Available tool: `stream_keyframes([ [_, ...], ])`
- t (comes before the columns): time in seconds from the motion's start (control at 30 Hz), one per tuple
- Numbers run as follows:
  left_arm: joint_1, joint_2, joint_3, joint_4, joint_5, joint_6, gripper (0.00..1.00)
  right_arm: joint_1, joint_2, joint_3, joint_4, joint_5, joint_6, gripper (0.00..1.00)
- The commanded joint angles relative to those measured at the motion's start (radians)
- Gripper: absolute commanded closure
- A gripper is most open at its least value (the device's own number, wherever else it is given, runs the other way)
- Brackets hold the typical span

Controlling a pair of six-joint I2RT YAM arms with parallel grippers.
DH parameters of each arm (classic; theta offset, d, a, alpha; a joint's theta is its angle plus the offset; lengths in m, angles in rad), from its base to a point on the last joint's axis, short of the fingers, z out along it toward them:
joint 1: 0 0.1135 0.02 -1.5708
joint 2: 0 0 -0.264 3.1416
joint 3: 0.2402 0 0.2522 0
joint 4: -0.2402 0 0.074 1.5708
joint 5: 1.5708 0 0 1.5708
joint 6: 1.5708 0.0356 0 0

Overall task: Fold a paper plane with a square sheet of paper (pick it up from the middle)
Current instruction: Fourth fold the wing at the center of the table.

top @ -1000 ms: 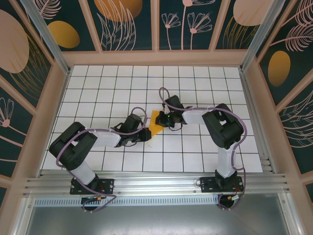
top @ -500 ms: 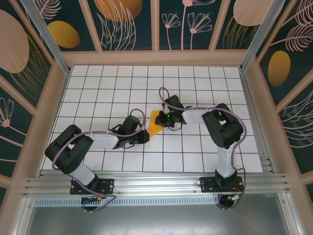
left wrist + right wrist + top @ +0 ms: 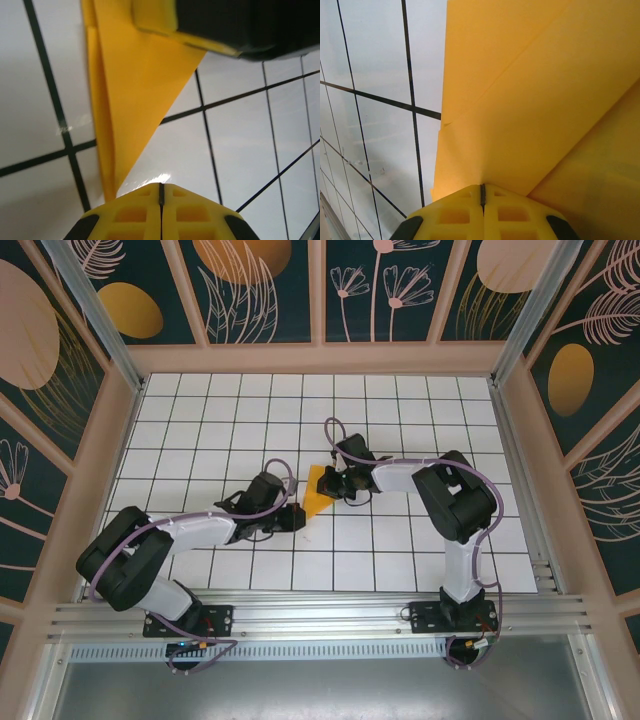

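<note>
The orange paper point(image 3: 315, 495) lies in the middle of the counter point(image 3: 400, 420). It is not a flat square. It is folded into a long pointy wedge, not a plane yet, so I think the folding is only part done.

The right tool point(image 3: 331, 483) sits on the wide end of the paper. Its two tips are shut tight together. In the right wrist view the paper runs right up to the tips. I cannot tell if a bit of paper is pinched between them or if they just push down on it. I think this tool is there to keep the paper from sliding.

The left tool point(image 3: 298, 519) is at the pointy end. Its tips are almost shut too, maybe with a thin bit of paper between them. In the left wrist view the paper's sharp point ends just beside the tips, a little to one side. I think the tips are there to rub along the fold and make it flat and sharp.

A second ago, the left arm point(image 3: 150, 550) was tucked in more. Now it has stretched out toward the left side. Its tool has slid a little along the paper's long edge toward the point. The right arm point(image 3: 455, 500) and its tool have stayed put. The paper is in the same spot.
</note>
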Motion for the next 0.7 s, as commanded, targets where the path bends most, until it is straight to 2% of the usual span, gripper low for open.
stream_keyframes([
  [0.0,-0.005,0.028,0.054,0.036,-0.042,-0.011,0.93,0.003,0.124,-0.050,-0.156,0.163,0.011,0.98],
  [0.3,-0.005,0.162,0.126,0.009,-0.157,0.005,0.96,0.003,0.126,-0.047,-0.157,0.157,0.010,0.98],
  [0.67,-0.005,0.209,0.065,0.021,-0.075,0.014,0.98,-0.002,0.126,-0.056,-0.155,0.158,0.013,0.98],
])
